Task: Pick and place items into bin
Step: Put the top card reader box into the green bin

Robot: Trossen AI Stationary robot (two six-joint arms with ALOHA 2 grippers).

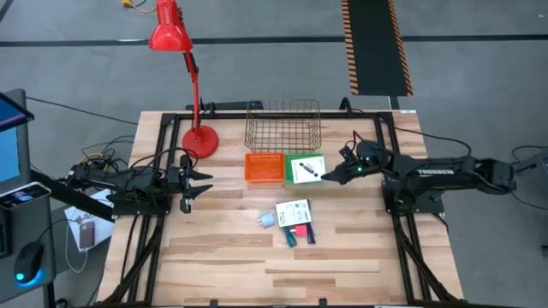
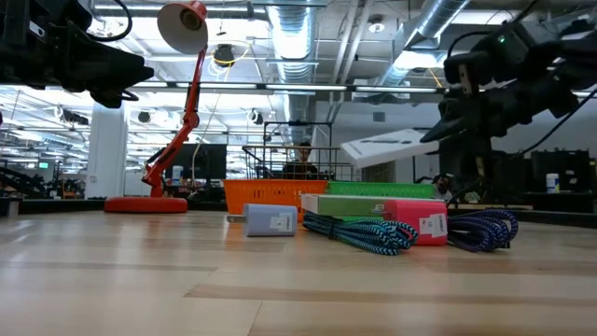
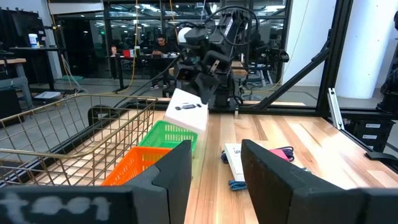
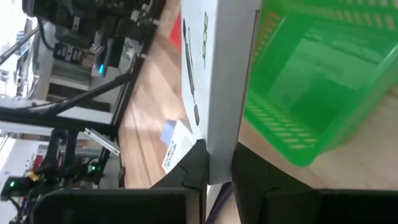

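My right gripper [image 1: 330,174] reaches in from the table's right and is shut on a flat white box [image 1: 306,168] printed with a dark pen-like shape, held over the green bin [image 1: 305,158]. In the low view the box [image 2: 387,147] floats above the green bin [image 2: 378,189]. On the table in front of the bins lie a white printed card pack [image 1: 294,211], a pale blue lump [image 1: 266,220], a pink block [image 1: 300,231], and teal [image 2: 359,231] and blue [image 2: 480,229] braided cords. My left gripper [image 1: 199,184] waits open at the table's left. My right gripper pinches the white box's short end nearest the arm [image 4: 219,149] between its two fingers [image 4: 196,165]. It comes from the table's right, slanting slightly down. The box is lifted clear, sticking out beyond the fingers over the green bin [image 4: 317,81], slightly tilted.
An orange bin [image 1: 265,168] stands beside the green one, and a wire basket [image 1: 283,124] behind both. A red desk lamp [image 1: 199,137] has its base on the far left of the table. The near third of the table [image 1: 282,274] is bare wood.
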